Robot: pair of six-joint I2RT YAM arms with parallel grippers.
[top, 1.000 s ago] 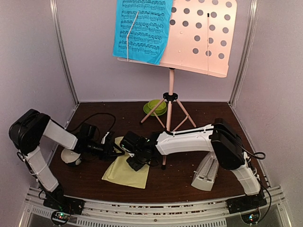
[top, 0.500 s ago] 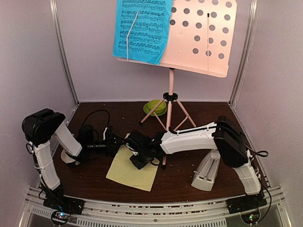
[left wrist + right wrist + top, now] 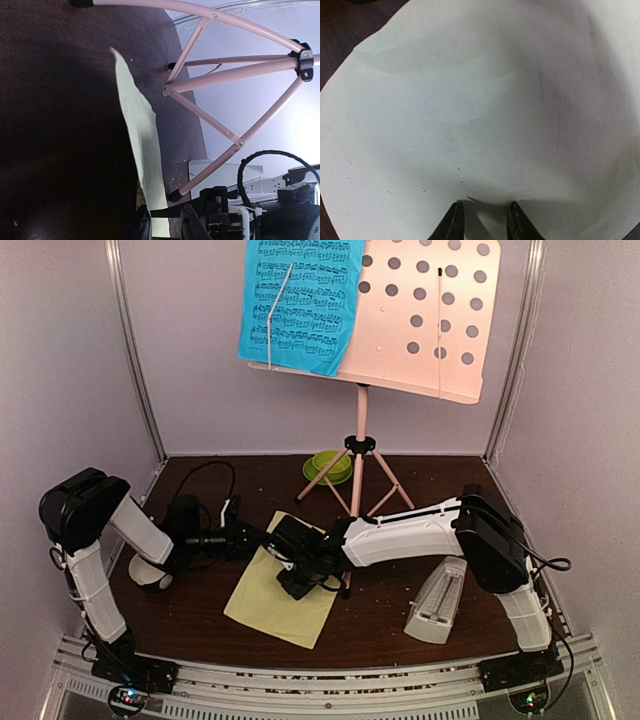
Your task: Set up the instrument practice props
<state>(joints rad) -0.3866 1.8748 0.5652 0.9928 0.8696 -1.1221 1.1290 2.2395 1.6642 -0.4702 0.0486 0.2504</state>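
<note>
The pink music stand stands at the back with the blue sheet on the left of its desk. Its legs show in the left wrist view. The pale-yellow sheet lies on the table, its left edge lifted. My left gripper is at that edge, jaws apart, with the edge between them. My right gripper rests on the sheet's middle, jaws narrowly apart, tips on the bulging paper. The white metronome stands at the front right.
A green cup and saucer sit behind the stand's legs. A small white bowl sits under the left arm. The stand's near foot is just right of the right gripper. Walls close in on three sides.
The yellow sheet has slid and turned toward the back right. The left gripper pulled back, then moved right again to the sheet's edge. The right gripper shifted slightly right with the sheet.
</note>
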